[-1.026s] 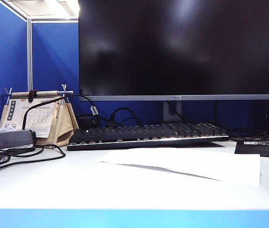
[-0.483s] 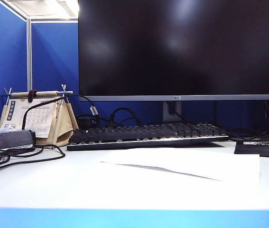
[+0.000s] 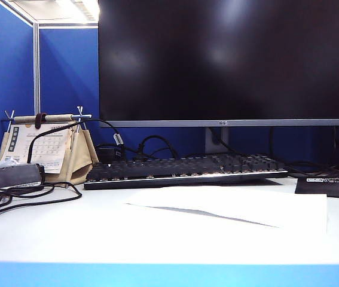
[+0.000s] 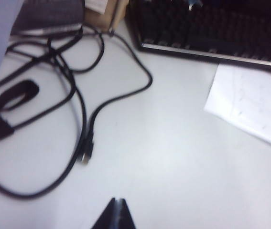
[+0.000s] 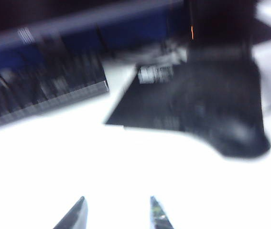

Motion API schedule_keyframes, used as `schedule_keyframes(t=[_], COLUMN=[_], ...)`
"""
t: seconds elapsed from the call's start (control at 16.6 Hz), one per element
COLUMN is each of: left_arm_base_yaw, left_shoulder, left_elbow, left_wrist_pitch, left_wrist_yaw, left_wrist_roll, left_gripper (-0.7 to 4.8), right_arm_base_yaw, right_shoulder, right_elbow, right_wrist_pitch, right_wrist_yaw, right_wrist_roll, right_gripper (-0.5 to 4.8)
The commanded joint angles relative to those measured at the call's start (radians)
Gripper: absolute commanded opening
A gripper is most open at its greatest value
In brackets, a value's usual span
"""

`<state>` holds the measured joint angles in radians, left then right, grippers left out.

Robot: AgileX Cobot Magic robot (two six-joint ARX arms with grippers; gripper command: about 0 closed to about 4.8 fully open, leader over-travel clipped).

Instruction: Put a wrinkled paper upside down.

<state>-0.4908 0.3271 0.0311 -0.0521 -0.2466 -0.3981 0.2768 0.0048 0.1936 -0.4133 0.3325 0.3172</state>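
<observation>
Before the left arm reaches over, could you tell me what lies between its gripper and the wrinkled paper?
Only bare white table separates the shut left gripper from the wrinkled paper, per the left wrist view.

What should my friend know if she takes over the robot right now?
Left gripper: shut, empty, above bare white desk near the black cables.
Right gripper: open, empty, above the desk by the black mouse pad.
The large wrinkled white paper sheet lies in front of the black keyboard, untouched by either gripper.
Whether it is flipped already cannot be told.
</observation>
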Motion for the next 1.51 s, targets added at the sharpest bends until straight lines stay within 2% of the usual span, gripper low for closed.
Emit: schedule_keyframes(t=[0.06,0.18,0.3,0.36,0.42,0.48,0.54,0.6,0.66,0.91,0.97,1.51], left_arm_base_yaw=[0.000,0.000,0.000,0.000,0.000,0.000,0.000,0.000,0.000,0.000,0.000,0.000], left_shoulder=[0.000,0.000,0.001,0.001,0.001,0.001,0.001,0.001,0.001,0.001,0.001,0.000], left_elbow=[-0.021,-0.021,-0.021,-0.021,-0.021,-0.021,-0.021,-0.021,-0.021,-0.021,-0.021,-0.021], left_wrist_pitch=[-0.017,-0.022,-0.036,-0.042,-0.044,-0.044,-0.047,-0.055,-0.063,-0.080,-0.103,-0.103], left_wrist_yaw=[-0.003,0.003,0.052,0.122,0.264,0.455,0.554,0.620,0.625,0.607,0.519,0.520], left_wrist_roll=[-0.002,0.001,0.010,0.047,0.122,0.206,0.239,0.245,0.245,0.257,0.252,0.253], left_gripper=[-0.06,-0.06,-0.06,-0.06,-0.06,-0.06,-0.06,-0.06,-0.06,-0.06,-0.05,-0.05], right_arm_base_yaw=[0.001,0.002,0.002,0.002,0.002,0.003,0.003,0.003,0.003,0.003,0.002,0.000], right_shoulder=[-0.002,-0.002,-0.001,-0.002,-0.002,-0.002,-0.002,-0.002,-0.002,-0.002,-0.002,-0.002], right_elbow=[-0.079,-0.127,-0.131,-0.132,-0.132,-0.132,-0.132,-0.132,-0.132,-0.132,-0.132,-0.132], right_wrist_pitch=[0.013,0.009,0.037,0.039,0.040,0.040,0.040,0.040,0.040,0.040,0.040,0.045], right_wrist_yaw=[-0.026,-0.065,-0.084,-0.102,-0.163,-0.298,-0.380,-0.531,-0.642,-0.724,-0.734,-0.731], right_wrist_roll=[0.008,0.004,-0.061,-0.062,-0.062,-0.061,-0.061,-0.061,-0.061,-0.058,-0.059,-0.029], right_gripper=[1.53,0.04,-0.05,-0.05,-0.05,-0.05,-0.05,-0.05,-0.05,-0.05,-0.05,-0.05])
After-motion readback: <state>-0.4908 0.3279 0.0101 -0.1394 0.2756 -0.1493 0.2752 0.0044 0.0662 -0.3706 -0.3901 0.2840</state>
